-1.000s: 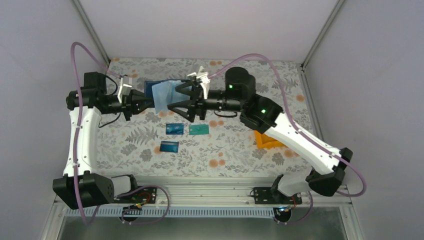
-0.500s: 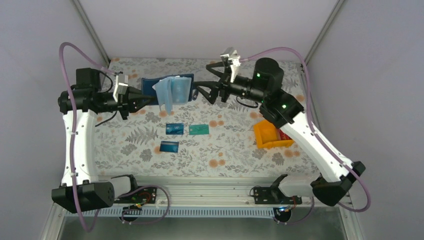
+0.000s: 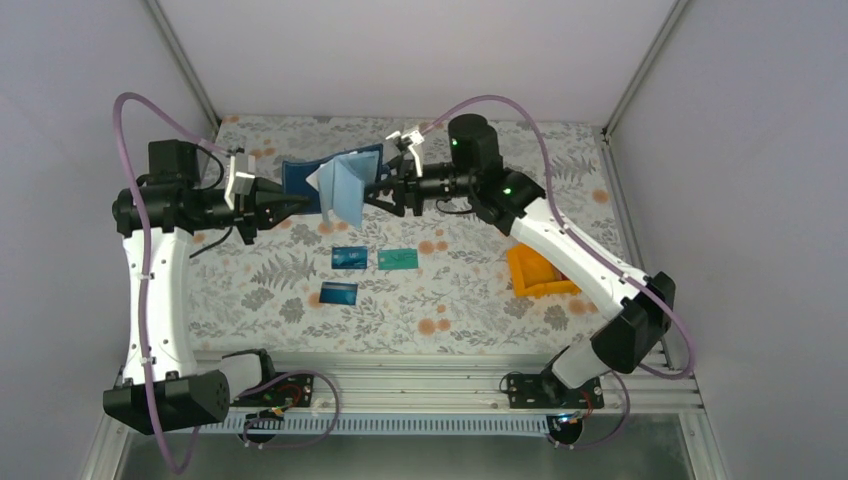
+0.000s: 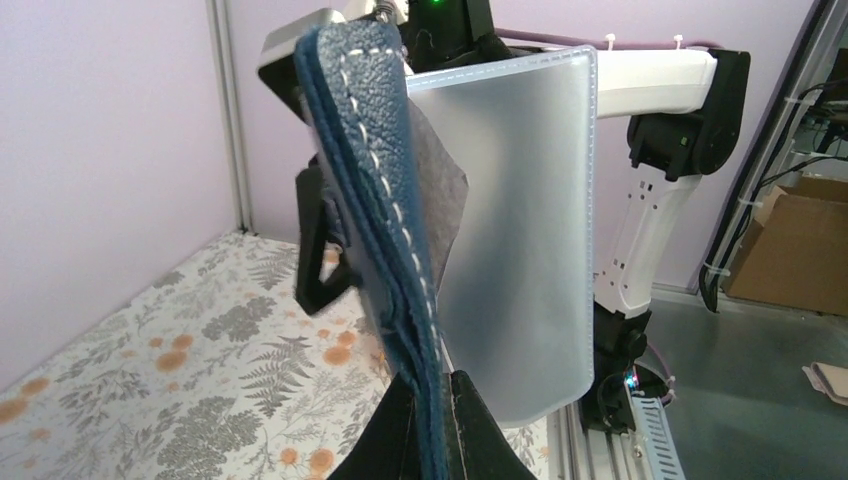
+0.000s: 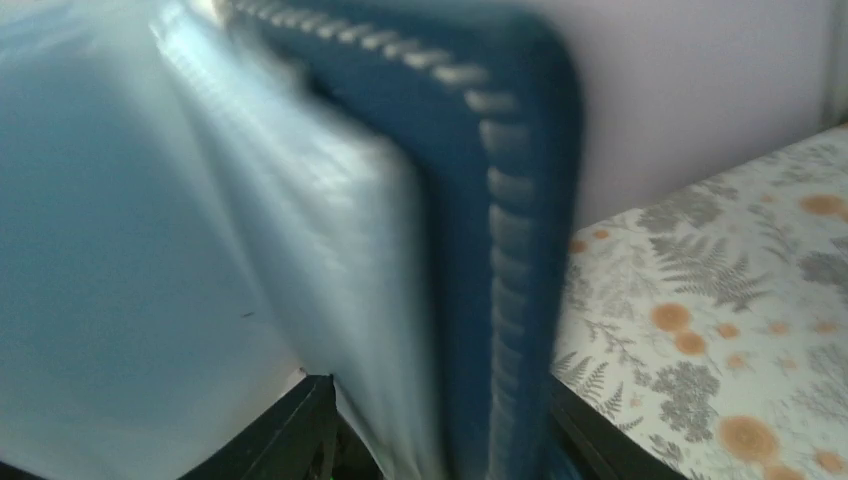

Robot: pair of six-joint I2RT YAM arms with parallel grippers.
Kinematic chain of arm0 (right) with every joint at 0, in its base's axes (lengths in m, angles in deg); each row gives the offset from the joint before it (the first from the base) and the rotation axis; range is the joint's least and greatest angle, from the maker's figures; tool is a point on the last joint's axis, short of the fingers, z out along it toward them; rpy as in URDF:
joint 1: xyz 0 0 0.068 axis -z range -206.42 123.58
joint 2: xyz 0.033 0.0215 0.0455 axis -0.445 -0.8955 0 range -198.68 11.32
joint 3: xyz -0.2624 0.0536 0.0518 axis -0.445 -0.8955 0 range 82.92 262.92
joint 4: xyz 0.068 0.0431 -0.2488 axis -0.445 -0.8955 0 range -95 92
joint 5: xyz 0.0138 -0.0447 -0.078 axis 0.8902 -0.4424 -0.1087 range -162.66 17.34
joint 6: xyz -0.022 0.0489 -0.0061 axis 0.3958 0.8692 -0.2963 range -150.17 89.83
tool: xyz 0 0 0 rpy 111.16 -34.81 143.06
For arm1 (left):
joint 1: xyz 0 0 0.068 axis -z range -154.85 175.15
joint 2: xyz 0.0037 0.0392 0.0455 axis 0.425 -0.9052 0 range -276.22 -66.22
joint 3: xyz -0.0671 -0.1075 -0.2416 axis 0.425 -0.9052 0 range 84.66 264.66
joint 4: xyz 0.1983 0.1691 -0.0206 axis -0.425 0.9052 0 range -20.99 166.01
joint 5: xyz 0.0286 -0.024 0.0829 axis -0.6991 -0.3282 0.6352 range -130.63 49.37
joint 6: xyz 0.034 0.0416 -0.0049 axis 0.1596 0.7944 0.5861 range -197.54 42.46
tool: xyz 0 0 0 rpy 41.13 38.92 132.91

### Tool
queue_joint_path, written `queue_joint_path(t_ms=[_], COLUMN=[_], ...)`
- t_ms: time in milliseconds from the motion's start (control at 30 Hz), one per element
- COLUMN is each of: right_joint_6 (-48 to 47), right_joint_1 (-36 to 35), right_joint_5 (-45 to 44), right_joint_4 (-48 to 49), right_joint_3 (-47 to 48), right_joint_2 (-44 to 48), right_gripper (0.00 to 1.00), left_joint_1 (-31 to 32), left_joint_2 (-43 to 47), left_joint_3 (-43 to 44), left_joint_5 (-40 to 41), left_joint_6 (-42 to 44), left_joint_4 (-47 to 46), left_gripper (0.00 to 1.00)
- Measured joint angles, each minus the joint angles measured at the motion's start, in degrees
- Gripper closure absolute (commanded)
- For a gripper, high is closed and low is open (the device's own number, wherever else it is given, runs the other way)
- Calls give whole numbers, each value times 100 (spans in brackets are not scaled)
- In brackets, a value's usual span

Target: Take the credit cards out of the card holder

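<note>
Left gripper (image 4: 432,400) clamped on the card holder (image 4: 372,170) by its near edge, holding it upright between both hands. Right gripper (image 3: 380,192) straddled the far side, grip unclear through blur. Three credit cards (image 3: 350,257) lay on the table (image 3: 480,300) below. Risk: the edge pinch looked thin, so a right-side tug could yank the holder free or tear its clear sleeve (image 4: 520,230).

the left arm (image 3: 152,290) and right arm (image 3: 580,262) are wearing white shells between black joints. lilac cables (image 3: 480,98) are looping off both. green lights (image 3: 507,186) are glowing on the right one. the left gripper (image 3: 306,203) and right gripper (image 3: 378,193) are showing black fingers (image 4: 397,442).
</note>
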Motion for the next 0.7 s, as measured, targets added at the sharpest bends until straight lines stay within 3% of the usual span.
queue_joint_path(t_ms=[133, 233, 267, 333, 400, 533, 700], right_joint_6=[-92, -153, -149, -166, -175, -166, -59], right_joint_1=[-260, -376, -378, -378, -396, -415, -415], right_joint_5=[442, 621, 649, 640, 503, -356, -1762], right_joint_4=[0, 46, 39, 31, 4, -387, -931], right_joint_3=[48, 153, 153, 153, 153, 299, 505], right_joint_2=[-94, -68, -46, -24, 15, 101, 153], right_gripper=[90, 96, 96, 96, 96, 96, 96], left_joint_1=[0, -24, -35, -37, -37, -44, -48], left_joint_2=[0, 0, 2, 13, 20, 20, 136], left_joint_3=[-90, -173, -181, -216, -291, -363, -645], left_joint_5=[0, -55, -111, -164, -146, -61, 863], left_joint_6=[17, 26, 28, 42, 105, -127, -1703], left_joint_4=[2, 2, -2, -24, -39, -247, -1742], left_gripper=[98, 97, 88, 54, 39, 23, 5])
